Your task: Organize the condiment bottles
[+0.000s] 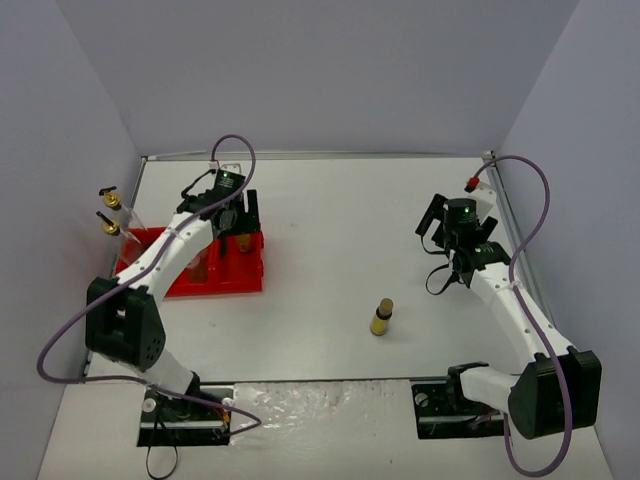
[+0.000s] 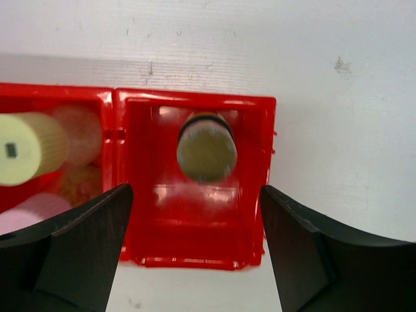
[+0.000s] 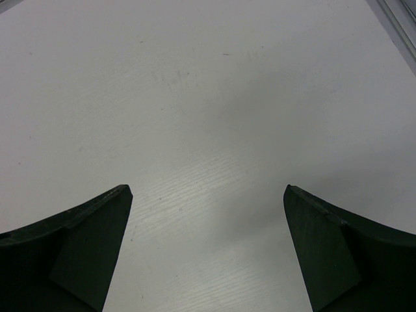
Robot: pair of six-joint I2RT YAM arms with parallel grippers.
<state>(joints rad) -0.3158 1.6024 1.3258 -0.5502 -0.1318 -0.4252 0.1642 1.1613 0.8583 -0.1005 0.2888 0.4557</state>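
My left gripper (image 1: 240, 225) hangs open above the right compartment of the red tray (image 1: 235, 285). In the left wrist view its fingers (image 2: 195, 214) stand apart on either side of that compartment (image 2: 195, 250), and a tiny yellow bottle with a brown cap (image 2: 207, 154) stands free inside it. The neighbouring compartment holds a beige bottle with a yellow cap (image 2: 26, 149) and one with a pink cap (image 2: 32, 211). Two tall glass bottles with gold spouts (image 1: 110, 212) rise at the tray's left end. Another tiny brown-capped bottle (image 1: 381, 317) stands alone on the table. My right gripper (image 1: 433, 220) (image 3: 208, 214) is open over bare table.
The white table (image 1: 340, 230) is closed in by grey walls on the left, back and right. A metal rail (image 1: 510, 240) runs along its right edge. Purple cables loop above both arms.
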